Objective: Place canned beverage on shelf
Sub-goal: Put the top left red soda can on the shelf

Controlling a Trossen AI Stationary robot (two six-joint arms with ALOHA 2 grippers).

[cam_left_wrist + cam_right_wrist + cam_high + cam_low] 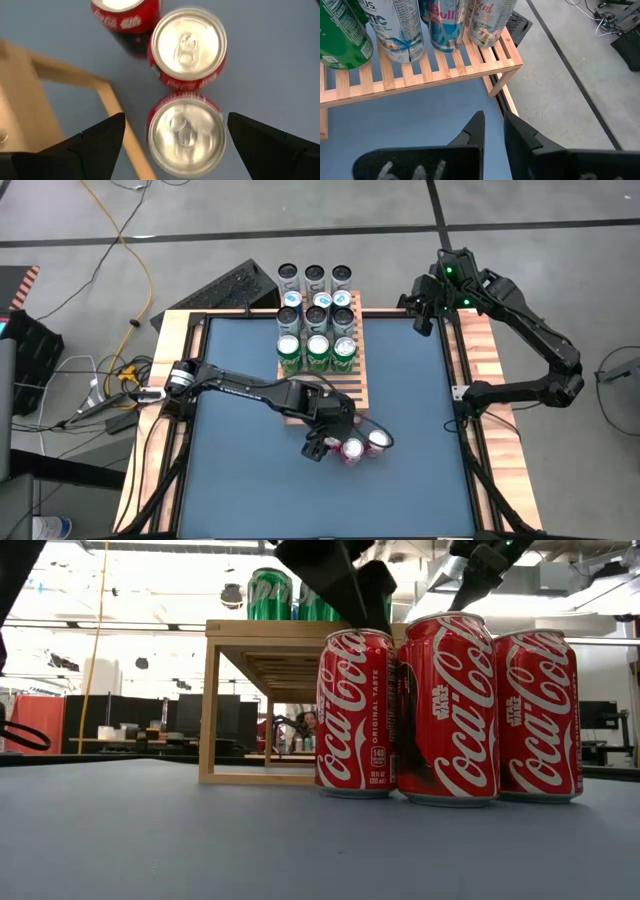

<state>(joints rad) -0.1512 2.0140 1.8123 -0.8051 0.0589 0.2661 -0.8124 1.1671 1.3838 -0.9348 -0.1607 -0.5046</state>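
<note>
Hovering above the three red cola cans (352, 448) that stand together on the blue worktop (240, 480) just beside the front end of the shelf (357, 385), the left gripper (175, 132) has its jaws released and spread on both sides of the nearest can (184, 134), so I judge the grasp is not yet made and the lift and placing are left. Green cans (317, 352) and other drinks (316, 310) already fill the far part of the shelf, and the second cola can (188, 42), touching the first, may hinder the jaws; the right gripper (492, 131), jaws nearly closed on nothing, waits near the far right corner.
</note>
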